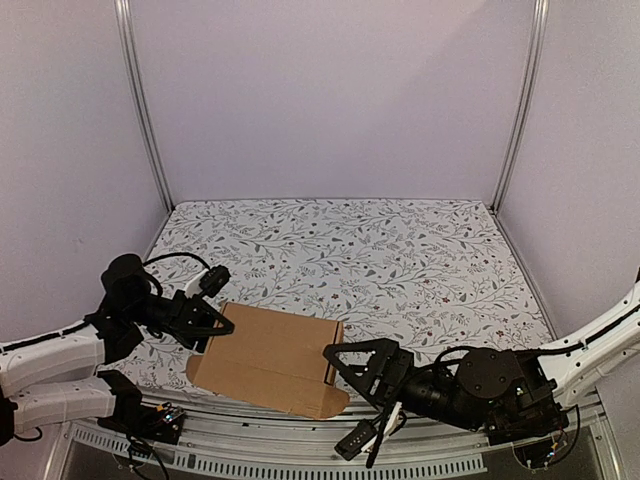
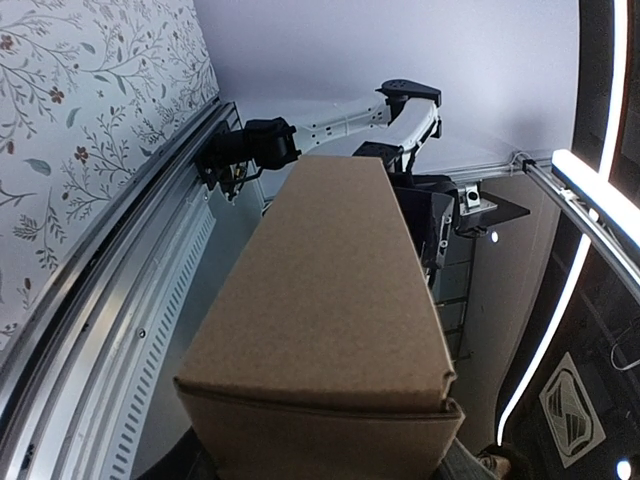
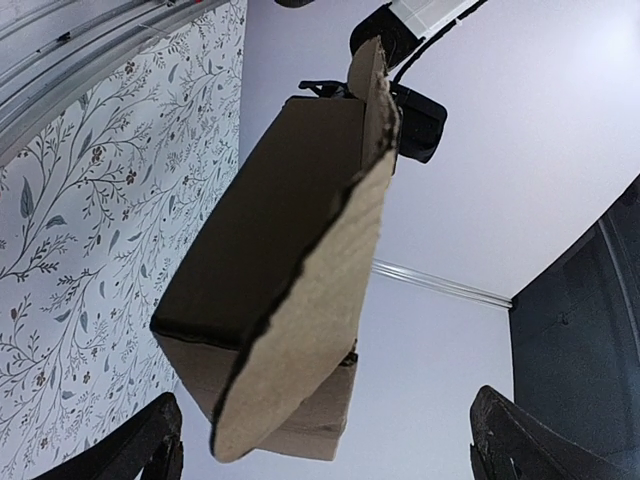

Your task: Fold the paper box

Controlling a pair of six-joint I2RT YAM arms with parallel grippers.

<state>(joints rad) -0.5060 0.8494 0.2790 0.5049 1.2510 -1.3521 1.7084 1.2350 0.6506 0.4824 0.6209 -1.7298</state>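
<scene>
Near tabletop (image 1: 380, 250) front edge: paper box (image 1: 270, 355) between tools; left tool (image 1: 210, 332) pinches its left end, right tool (image 1: 335, 368) spread wide beside other end.

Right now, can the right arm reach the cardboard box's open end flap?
Probably yes: the open right gripper faces the end flap with nothing between, while the left gripper holds the paper box at its other end.

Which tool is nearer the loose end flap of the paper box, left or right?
Right. The right tool sits open at that end, the loose flap between its jaws, untouched. The left tool grips the paper box at its opposite end.
</scene>
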